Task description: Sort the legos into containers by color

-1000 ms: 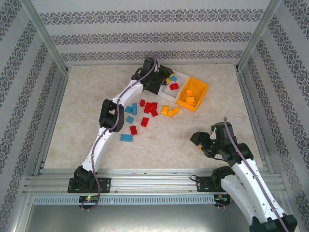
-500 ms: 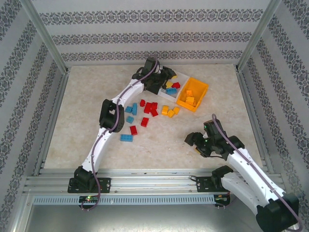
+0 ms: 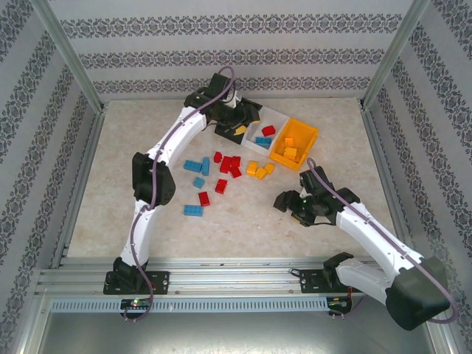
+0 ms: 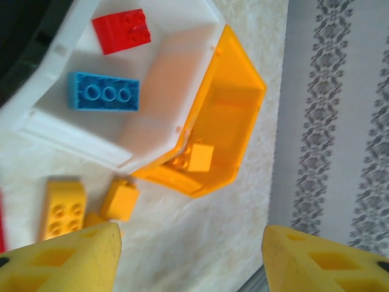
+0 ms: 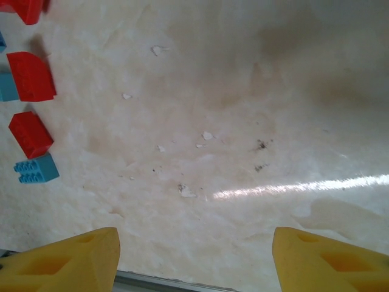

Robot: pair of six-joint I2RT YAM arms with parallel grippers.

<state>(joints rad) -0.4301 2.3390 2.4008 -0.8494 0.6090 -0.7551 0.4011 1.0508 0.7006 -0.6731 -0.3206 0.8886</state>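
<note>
Well — blue lego (image 4: 103, 92), red lego (image 4: 121, 30) in white bin (image 4: 67, 131).

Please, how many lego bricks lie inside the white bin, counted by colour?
Red lego brick: 1
Blue lego brick: 1
Total in the white bin: 2

I see a pale marbled tabletop (image 3: 110, 192), marked with white flecks (image 5: 182, 190) and a few dark specks. Grey patterned wallpaper (image 3: 236, 55) encloses it, and aluminium rails (image 3: 221, 279) run along its near edge.
</note>
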